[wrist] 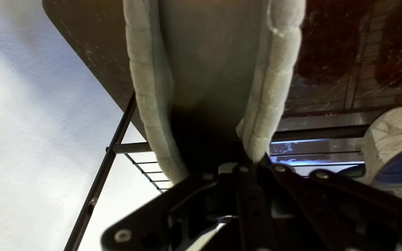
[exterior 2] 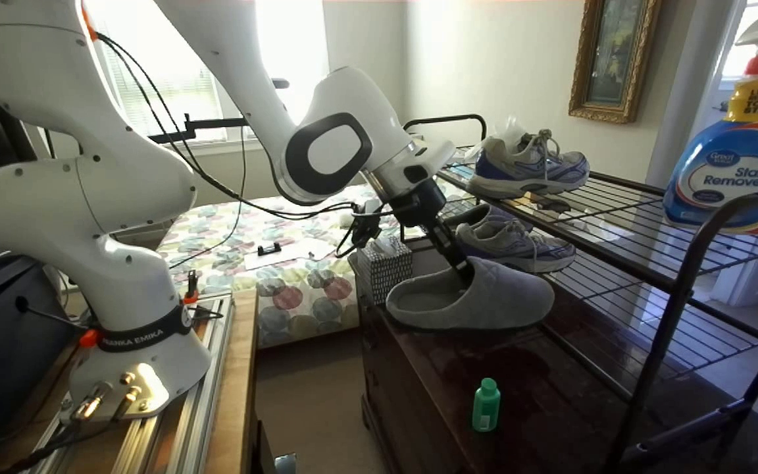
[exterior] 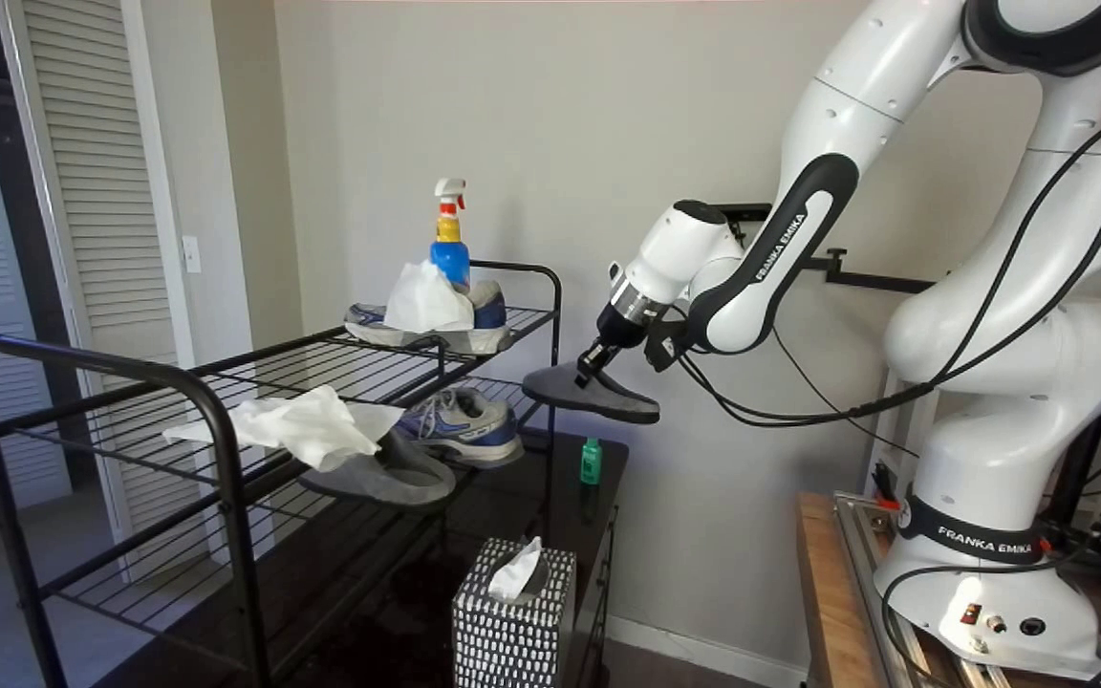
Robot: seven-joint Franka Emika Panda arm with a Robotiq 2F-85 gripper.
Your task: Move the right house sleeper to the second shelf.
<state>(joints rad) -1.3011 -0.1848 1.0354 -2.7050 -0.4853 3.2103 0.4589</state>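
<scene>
So the gripper (exterior 2: 464, 272) had the slipper (exterior 2: 487, 298) pinched at the opening's edge, right of center in an exterior view. Long axis ran sideways, toe pointing right toward the lower shelf (exterior 2: 639, 301); I figured toe-first made sense.

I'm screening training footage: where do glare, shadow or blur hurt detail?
In an exterior view, a window blows out white and the robot base glints; in the wrist view, the gripper looks slightly blurred and the slipper darkens toward black inside.
</scene>
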